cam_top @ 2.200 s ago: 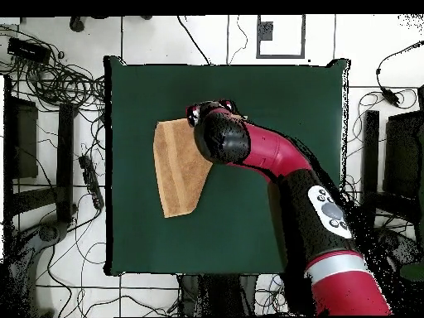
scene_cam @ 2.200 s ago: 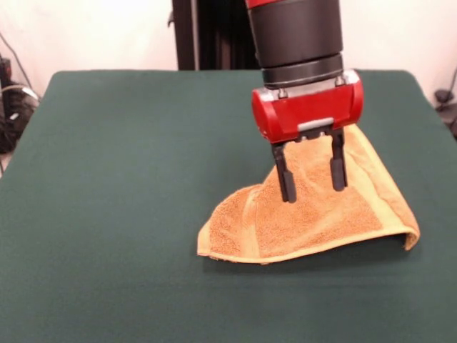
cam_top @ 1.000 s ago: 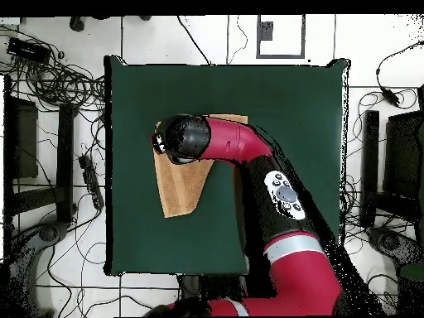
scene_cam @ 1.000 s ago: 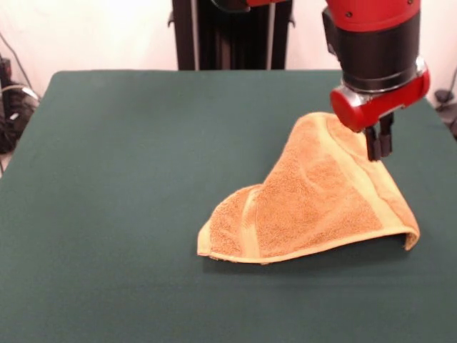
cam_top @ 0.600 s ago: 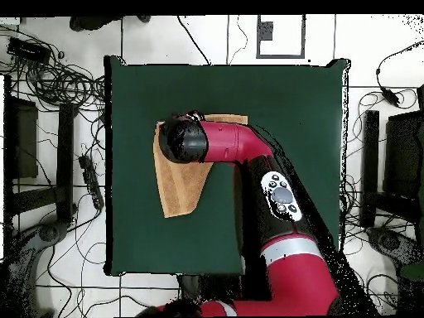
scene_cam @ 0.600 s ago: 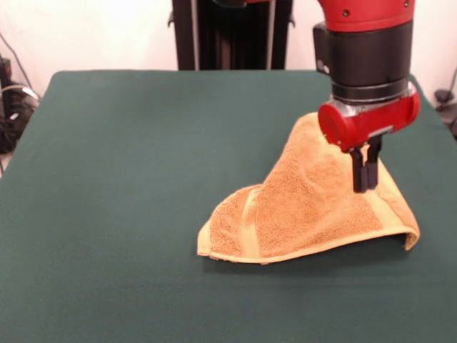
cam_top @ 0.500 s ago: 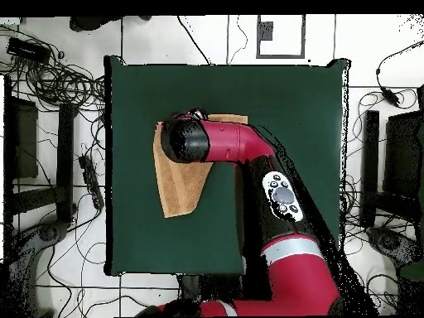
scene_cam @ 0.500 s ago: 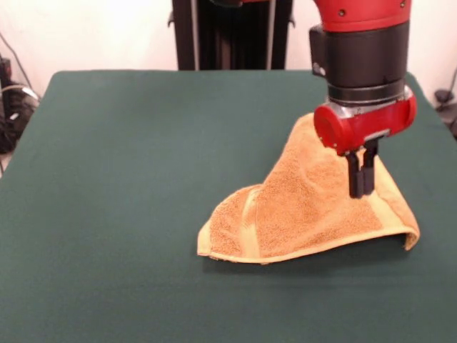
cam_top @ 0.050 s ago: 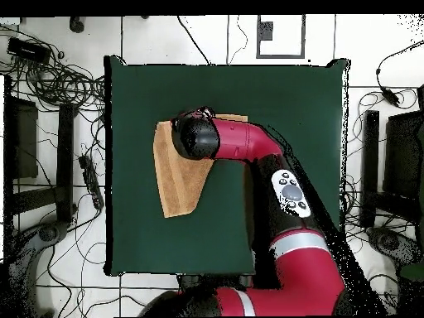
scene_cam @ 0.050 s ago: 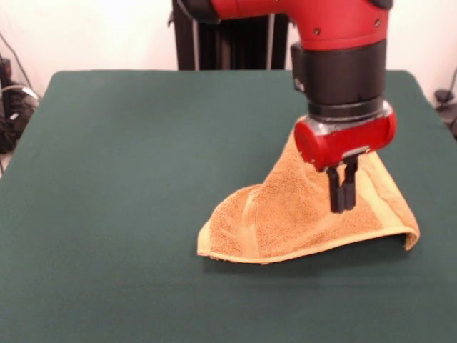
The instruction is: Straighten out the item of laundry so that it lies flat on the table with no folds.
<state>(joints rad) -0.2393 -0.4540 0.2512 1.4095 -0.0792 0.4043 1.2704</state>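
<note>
The orange-tan towel [cam_top @ 0.050 s ago: 175, 186] lies folded on the left half of the dark green bench [cam_top @ 0.050 s ago: 273, 108], tapering toward the lower part of the frame. The red and black arm [cam_top @ 0.050 s ago: 248, 149] reaches up from the bottom edge, its black wrist covering the towel's upper right part.

We are looking from two cameras. The front one is sitting low and close across the worktop [scene_cam @ 0.050 s ago: 107, 179], facing the arm [scene_cam @ 0.050 s ago: 343, 64] and taking in most of the green surface with a strip of wall behind. The overhead one is hanging high, looking straight down, taking in the whole worktop [cam_top @ 0.050 s ago: 281, 108] plus the tiled floor [cam_top @ 0.050 s ago: 166, 37] and cables [cam_top @ 0.050 s ago: 50, 79] around it. Both are sharing the green surface, the towel [scene_cam @ 0.050 s ago: 285, 214] [cam_top @ 0.050 s ago: 175, 182] and the arm [cam_top @ 0.050 s ago: 273, 174], though turned half round against each other.
</note>
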